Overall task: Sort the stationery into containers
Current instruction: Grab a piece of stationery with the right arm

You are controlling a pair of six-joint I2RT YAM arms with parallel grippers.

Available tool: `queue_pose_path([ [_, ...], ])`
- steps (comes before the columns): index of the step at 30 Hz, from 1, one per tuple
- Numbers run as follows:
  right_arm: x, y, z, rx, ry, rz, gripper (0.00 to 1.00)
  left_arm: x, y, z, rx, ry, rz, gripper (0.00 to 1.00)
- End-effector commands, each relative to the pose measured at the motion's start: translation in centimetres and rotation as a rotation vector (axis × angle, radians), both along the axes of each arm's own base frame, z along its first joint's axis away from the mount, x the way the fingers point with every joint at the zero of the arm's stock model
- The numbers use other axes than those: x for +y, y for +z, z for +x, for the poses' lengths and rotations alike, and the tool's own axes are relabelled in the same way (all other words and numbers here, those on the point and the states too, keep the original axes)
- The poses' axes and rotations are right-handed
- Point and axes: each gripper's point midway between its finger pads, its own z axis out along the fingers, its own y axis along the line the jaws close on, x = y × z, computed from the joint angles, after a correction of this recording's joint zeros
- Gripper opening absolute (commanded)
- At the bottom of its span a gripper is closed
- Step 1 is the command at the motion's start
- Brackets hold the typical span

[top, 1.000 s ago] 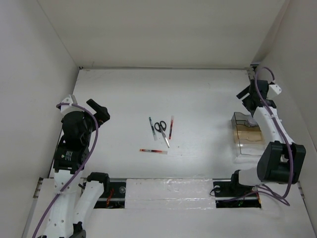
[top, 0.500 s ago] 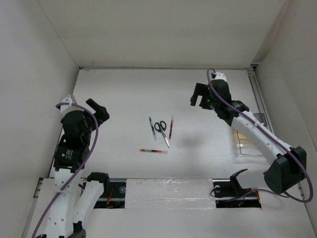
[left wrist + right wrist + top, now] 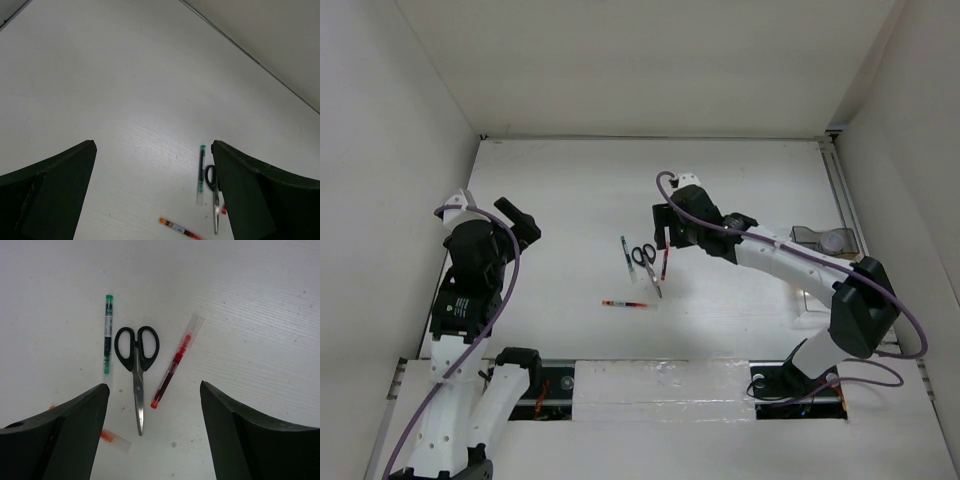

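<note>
Near edge: the two arm bases stand on either side of a glossy pale strip along the front of the white table (image 3: 560, 180).
Left gripper (image 3: 152, 145): raised over the left side, jaws spread wide with nothing between them.
Nearest red pen (image 3: 628, 303): lies crosswise on the table, closest to the arms; its small label is too fine to read.
Scissors (image 3: 137, 371): black handles, silver blades, lying flat and closed at the table's middle, tips toward the arms.
Green pen (image 3: 107, 335): just to the scissors' left, lying alongside them; its white label is unreadable.
Second red pen (image 3: 172, 371): just to their right, slightly slanted, untouched.
Right gripper (image 3: 152, 386): hovers above these three, jaws apart and holding nothing.
Smoky grey box (image 3: 805, 236): far right, well apart from the pens, with a round greyish disc (image 3: 837, 240) in it.
Room: plain white walls (image 3: 650, 60) on three sides; no writing visible.
</note>
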Motion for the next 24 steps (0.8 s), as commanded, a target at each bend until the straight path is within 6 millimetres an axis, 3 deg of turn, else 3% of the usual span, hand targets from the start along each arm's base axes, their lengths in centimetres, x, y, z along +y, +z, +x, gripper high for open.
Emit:
queue_pose_path([
  [1,2.3,2.6,1.7,-0.093,0.022,0.034,0.79,0.2,0.2,0.3,-0.016,0.017,-0.004,1.0],
  [3,1.1,1.5,2.4,-0.073,-0.068,-0.016,0.79,0.2,0.0,0.4,-0.007,0.018,-0.003,1.0],
  [4,1.1,1.7,2.8,-0.071,-0.095,-0.02,0.76,0.2,0.0,0.4,-0.007,0.018,-0.003,1.0],
  [5,1.3,0.2,3.0,-0.039,-0.102,-0.042,0.75,0.2,0.0,0.4,-0.007,0.018,-0.003,1.0],
  [8,1.2,-1.4,3.9,-0.007,-0.155,-0.063,0.7,0.2,0.0,0.4,-0.007,0.018,-0.003,1.0],
  [14,-0.1,-2.8,4.9,0.007,-0.235,-0.07,0.68,0.2,0.2,0.3,-0.016,0.017,-0.004,1.0],
  [18,0.1,-3.5,4.8,0.02,-0.234,-0.066,0.66,0.1,0.4,0.1,-0.025,0.009,-0.009,1.0],
  [24,0.2,-6.6,3.8,0.083,-0.231,-0.064,0.6,0.1,0.8,-0.2,-0.043,0.009,-0.011,1.0],
])
